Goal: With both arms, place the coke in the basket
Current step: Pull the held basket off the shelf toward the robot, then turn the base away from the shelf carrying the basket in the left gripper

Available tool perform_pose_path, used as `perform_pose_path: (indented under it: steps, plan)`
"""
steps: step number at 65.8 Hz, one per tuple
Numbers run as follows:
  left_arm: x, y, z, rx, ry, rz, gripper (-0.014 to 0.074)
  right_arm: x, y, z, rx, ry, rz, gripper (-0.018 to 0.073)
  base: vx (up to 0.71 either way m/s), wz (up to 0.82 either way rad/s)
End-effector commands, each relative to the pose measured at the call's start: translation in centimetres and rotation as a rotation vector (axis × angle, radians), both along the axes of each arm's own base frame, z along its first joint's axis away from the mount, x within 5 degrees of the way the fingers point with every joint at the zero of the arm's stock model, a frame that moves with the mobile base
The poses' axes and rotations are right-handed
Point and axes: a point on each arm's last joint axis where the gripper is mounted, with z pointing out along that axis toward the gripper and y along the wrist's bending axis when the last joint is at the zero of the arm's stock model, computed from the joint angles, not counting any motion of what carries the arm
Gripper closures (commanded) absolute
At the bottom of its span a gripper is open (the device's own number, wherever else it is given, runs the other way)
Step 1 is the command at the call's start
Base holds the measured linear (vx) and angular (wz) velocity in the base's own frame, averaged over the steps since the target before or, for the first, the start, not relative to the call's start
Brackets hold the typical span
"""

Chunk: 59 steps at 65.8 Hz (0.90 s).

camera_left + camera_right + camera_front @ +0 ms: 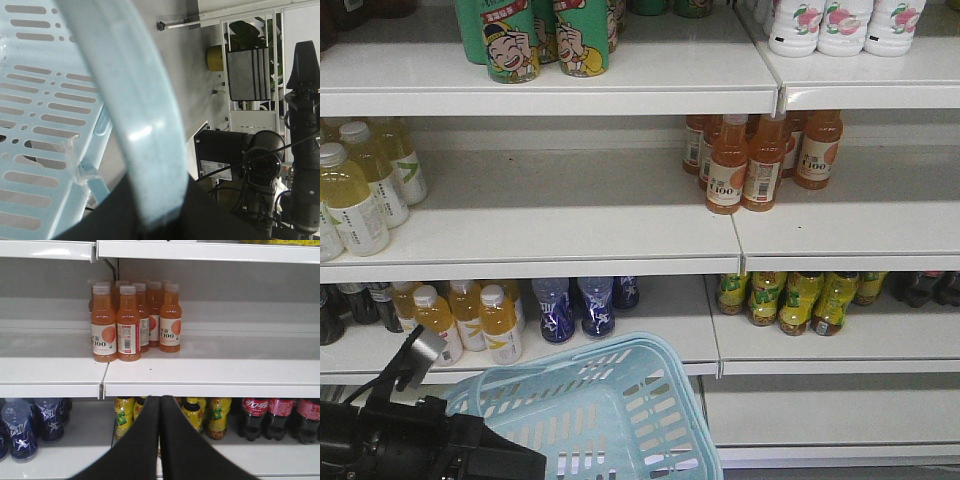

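Shop shelves [550, 255] stocked with drinks. Basket [575, 362] hangs low, its handle [135, 125] clamped by the left gripper [505, 458]. The right gripper [160, 400] is pinched closed and empty, facing the orange C100 bottles [128, 322]. Metal coke not visible, only plastic cola bottles [272, 417]. Pick and drop both pending.

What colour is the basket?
The basket is light blue, seen best in the exterior front-facing view.
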Motion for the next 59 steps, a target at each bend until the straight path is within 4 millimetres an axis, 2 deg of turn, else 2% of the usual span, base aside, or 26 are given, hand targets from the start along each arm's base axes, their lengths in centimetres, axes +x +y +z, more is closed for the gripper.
perform_pose_path:
  steps: [1,59]
  plan:
    - [0.11,-0.52,1.64,-0.099,-0.027,0.003,0.0603,-0.04,-0.06,0.49,-0.012,-0.079,-0.009,0.0569,0.00,0.00]
    - [0.11,-0.52,1.64,-0.099,-0.027,0.003,0.0603,-0.04,-0.06,0.49,-0.012,-0.079,-0.009,0.0569,0.00,0.00]
